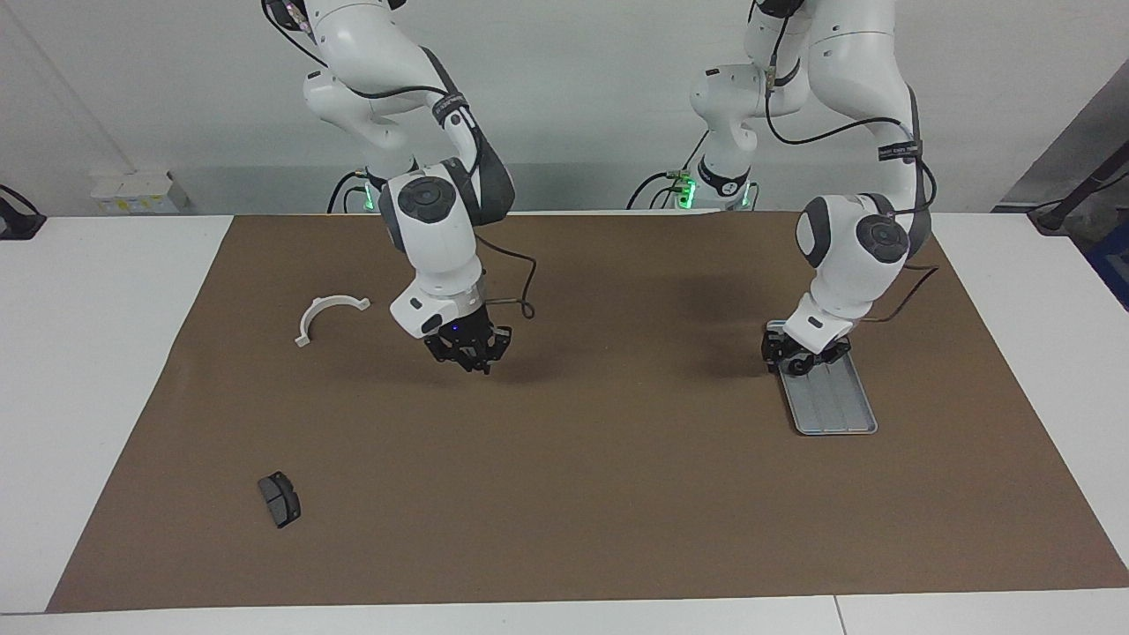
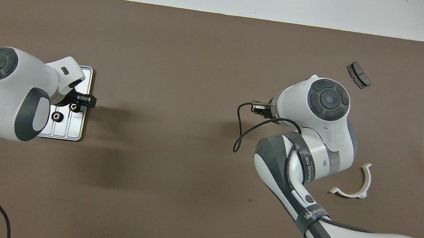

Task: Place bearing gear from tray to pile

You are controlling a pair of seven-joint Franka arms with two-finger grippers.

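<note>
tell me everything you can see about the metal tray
The tray is a flat rectangular silver-grey metal piece with rounded corners, a raised rim and lengthwise ridges. It lies flat on the brown mat at the left arm's end of the table. Two small dark ring-shaped parts sit in it, and the left tool hangs over its edge.

Arm strap [image 2: 310, 171] lettering present, not legible
</note>
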